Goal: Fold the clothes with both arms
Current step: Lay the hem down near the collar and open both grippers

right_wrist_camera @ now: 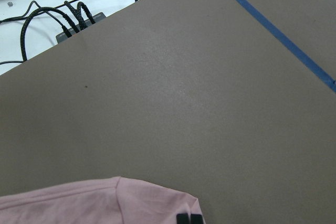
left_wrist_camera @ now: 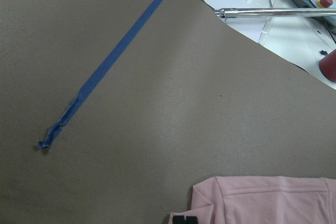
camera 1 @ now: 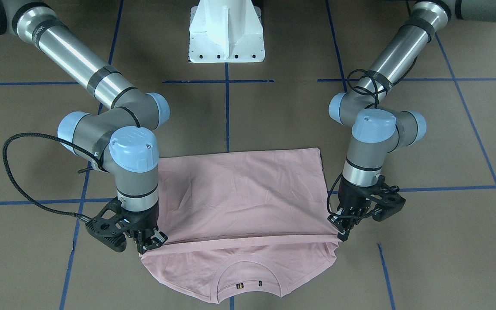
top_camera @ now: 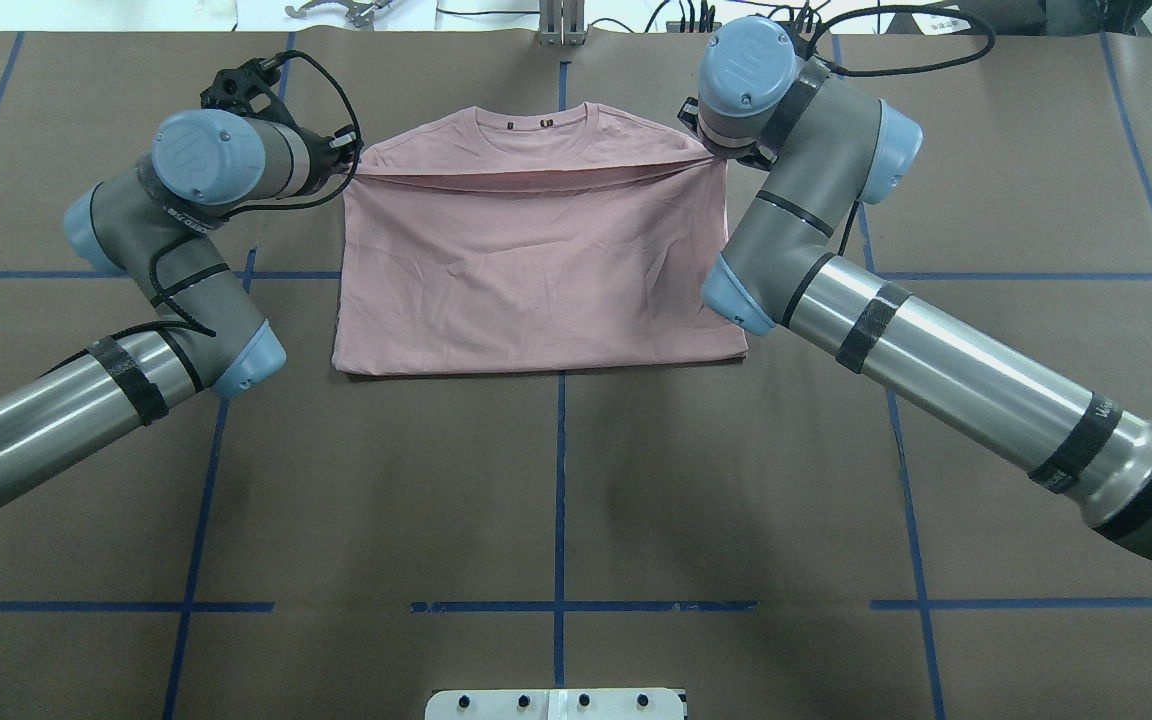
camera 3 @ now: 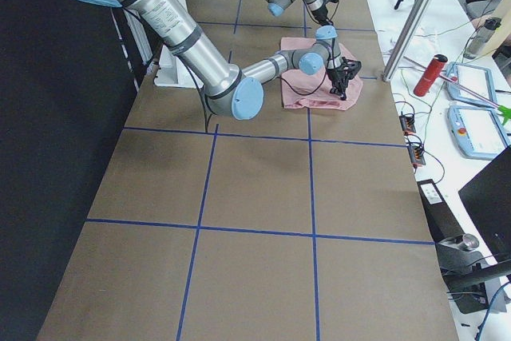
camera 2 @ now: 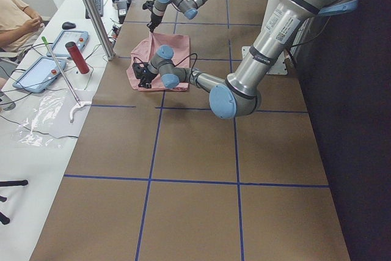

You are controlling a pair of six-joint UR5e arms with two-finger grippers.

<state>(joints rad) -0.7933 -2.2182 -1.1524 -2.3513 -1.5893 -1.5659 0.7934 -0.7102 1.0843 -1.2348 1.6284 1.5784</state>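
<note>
Broadly, the brown table [top_camera: 556, 480], crossed by blue tape lines, carries everything. The left arm [top_camera: 151, 250] and the right arm [top_camera: 936, 350] reach in from the overhead view's lower left and lower right towards its upper middle. Between them lies the light pink T-shirt [top_camera: 536, 270], doubled over: its lower half is laid up over the body, and the carried edge runs as a taut line just short of the shoulders. I judge this to be the closing part of the bottom-to-top fold. In the front-facing view the left gripper [camera 1: 343, 230], at lower right, and the right gripper [camera 1: 154, 244], at lower left, each stand at one end of that edge. Their fingers are pinched closed on a corner of cloth, low over the table. Past the edge, the ribbed collar [camera 1: 248, 265] and its small neck label [camera 1: 240, 285] lie uncovered. The next move seems to call for both ends to be set down level and together. Both grippers should then release and lift clear, so that neither corner is dragged back or skewed.
</note>
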